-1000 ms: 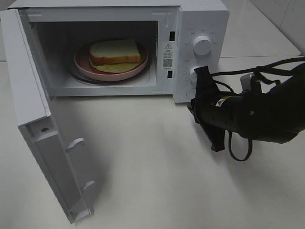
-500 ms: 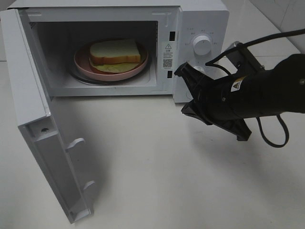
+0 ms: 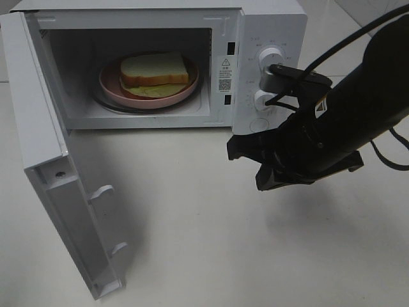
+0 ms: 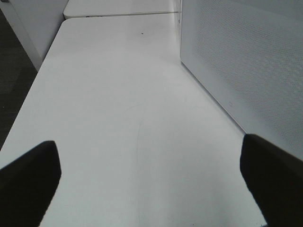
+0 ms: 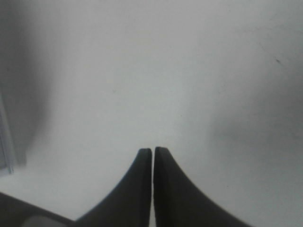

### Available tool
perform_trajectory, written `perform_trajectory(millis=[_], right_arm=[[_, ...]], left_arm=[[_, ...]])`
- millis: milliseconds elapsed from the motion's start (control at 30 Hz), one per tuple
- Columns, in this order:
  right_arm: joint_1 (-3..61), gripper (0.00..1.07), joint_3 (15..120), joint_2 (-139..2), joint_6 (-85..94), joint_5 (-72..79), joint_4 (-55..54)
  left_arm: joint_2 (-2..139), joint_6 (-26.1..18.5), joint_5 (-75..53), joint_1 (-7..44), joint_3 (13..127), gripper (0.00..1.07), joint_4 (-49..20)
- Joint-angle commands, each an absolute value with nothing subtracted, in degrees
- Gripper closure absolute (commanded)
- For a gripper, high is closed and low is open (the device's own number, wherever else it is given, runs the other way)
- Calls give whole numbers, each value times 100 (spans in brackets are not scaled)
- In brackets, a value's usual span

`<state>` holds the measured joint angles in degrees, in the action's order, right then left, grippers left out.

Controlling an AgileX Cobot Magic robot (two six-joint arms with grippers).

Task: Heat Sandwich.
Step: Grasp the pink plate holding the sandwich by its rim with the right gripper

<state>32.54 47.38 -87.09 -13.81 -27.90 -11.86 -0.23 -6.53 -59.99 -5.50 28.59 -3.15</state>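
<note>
The sandwich [image 3: 154,70], white bread with a pale green filling, lies on a round pink plate [image 3: 110,82] inside the open white microwave [image 3: 268,25]. My right gripper [image 3: 232,149] hangs low over the table in front of the microwave's control panel and points left. Its fingers [image 5: 142,163] are pressed together with nothing between them, so my right gripper [image 5: 152,150] is shut. My left gripper [image 4: 149,144] is outside the exterior high view. In the left wrist view it stands wide open above bare table, beside the microwave's perforated side wall [image 4: 246,61].
The microwave door [image 3: 48,153] stands swung out to the left, reaching toward the table's front. Two round knobs [image 3: 271,61] sit on the control panel, just behind my right arm. Black cables trail from that arm at the right. White table [image 3: 192,243] spreads in front.
My right arm has swung up and round from in front of the lower knob. Its gripper still points left.
</note>
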Motion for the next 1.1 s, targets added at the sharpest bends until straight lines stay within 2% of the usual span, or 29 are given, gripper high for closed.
perform_trajectory(millis=[33,333,633,733,933,1100], right_arm=[[3277,101,4859,-8675,-510,-3174,-1140],[3277,99,5071,-8675,1450,-3856,-1071],[3277,97,5076,-8675,4538,-4120,-1049],[3277,96,5076,-8675,5031,-4120,-1026],[3277,94,5076,-8675,6320,-4114,-384],[3277,90,5076,-8675,6492,-4039,304]], left_arm=[[-143,-670,-5936,-533,2836,9,-355],[-143,-670,-5936,-533,2836,9,-355],[-143,-670,-5936,-533,2836,9,-355],[-143,-670,-5936,-533,2836,9,-355],[-143,-670,-5936,-533,2836,9,-355],[-143,-670,-5936,-533,2836,9,-355]])
